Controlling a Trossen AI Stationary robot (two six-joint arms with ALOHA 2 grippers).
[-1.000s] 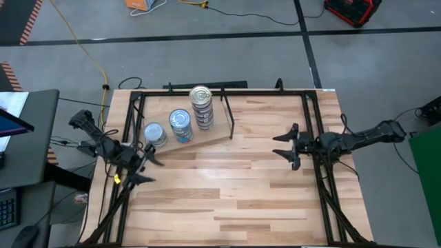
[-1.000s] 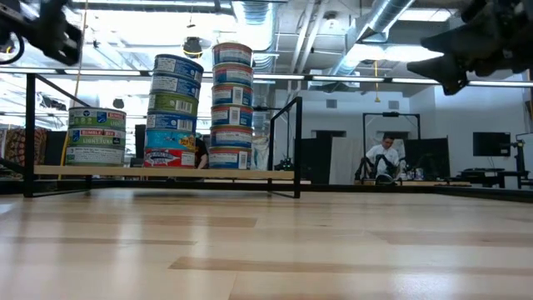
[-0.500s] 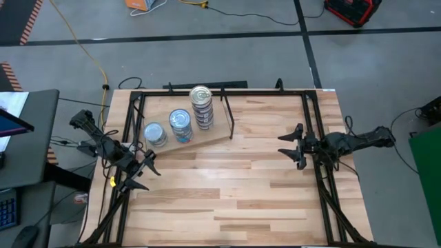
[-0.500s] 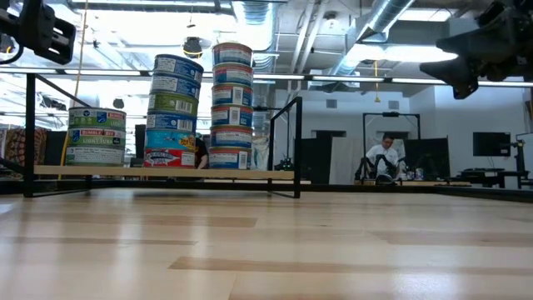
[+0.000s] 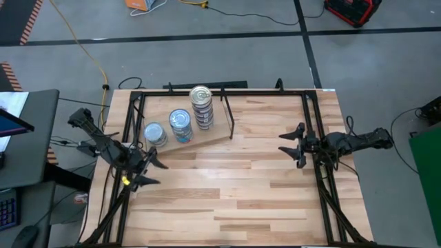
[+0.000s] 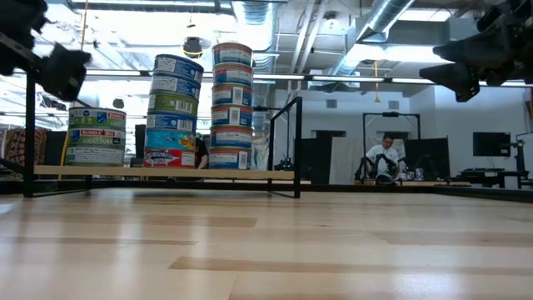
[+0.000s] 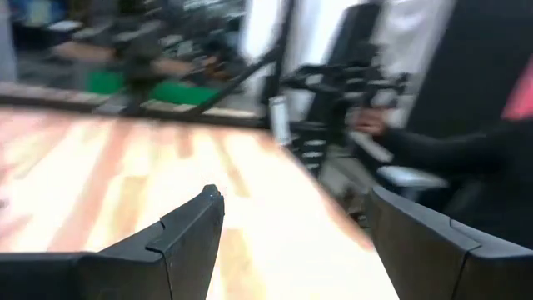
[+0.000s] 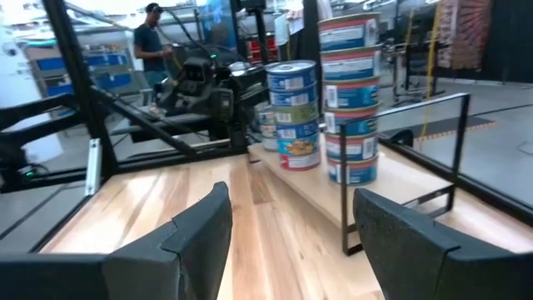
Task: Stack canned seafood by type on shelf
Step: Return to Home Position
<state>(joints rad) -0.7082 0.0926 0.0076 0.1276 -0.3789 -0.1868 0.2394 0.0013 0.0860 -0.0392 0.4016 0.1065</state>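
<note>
Change: left dark two-finger gripper (image 5: 151,172) has dipped lower off the left end of the light plywood shelf board (image 5: 219,129); right dark gripper (image 5: 284,145) has drawn back from it.
Jaws: both spread wide, empty.
Tins: small flat round seafood tins (image 5: 180,125), three stacks on the shelf.
Clearance: left near, right well apart.
Method: retract away from the shelf; judged risk, clipping the stacks.

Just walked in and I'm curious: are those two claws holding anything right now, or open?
Left gripper: open, holding nothing, at the left side of the table.
Right gripper: open, holding nothing, at the table's right side.
</note>
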